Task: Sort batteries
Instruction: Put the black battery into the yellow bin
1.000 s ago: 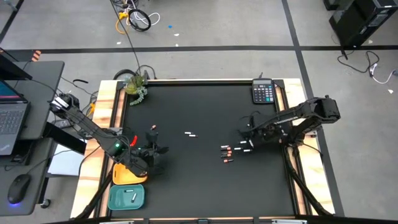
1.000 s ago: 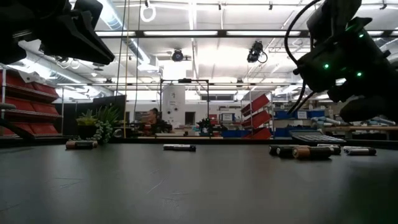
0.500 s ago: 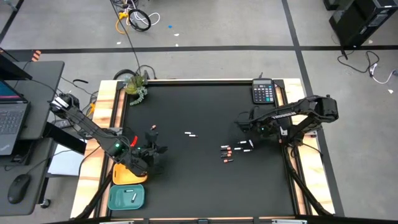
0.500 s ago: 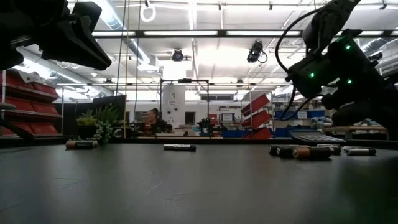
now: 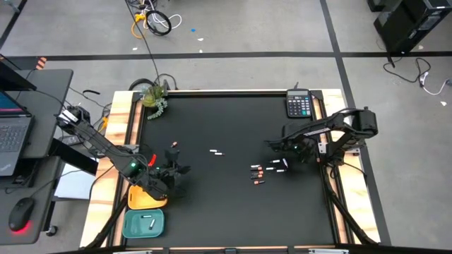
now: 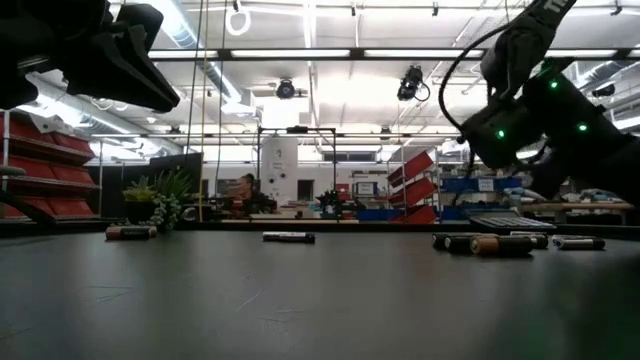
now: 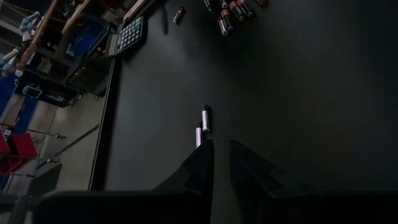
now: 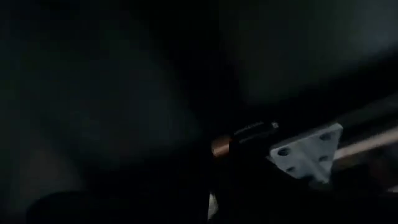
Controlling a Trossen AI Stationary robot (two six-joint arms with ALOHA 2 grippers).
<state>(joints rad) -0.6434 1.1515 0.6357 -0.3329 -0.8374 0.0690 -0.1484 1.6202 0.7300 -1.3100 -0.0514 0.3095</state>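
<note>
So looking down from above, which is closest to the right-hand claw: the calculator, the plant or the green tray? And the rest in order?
From the right gripper in the high view:
1. Calculator, at the table's far right corner, nearest.
2. Plant, at the far left corner.
3. Green tray, off the table's near left corner, farthest.

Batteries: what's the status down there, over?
Left gripper waiting on the left, empty. Right gripper lifted, apparently clamped on one dark battery. Loose batteries lying just beside it. Nothing blocking.
</note>
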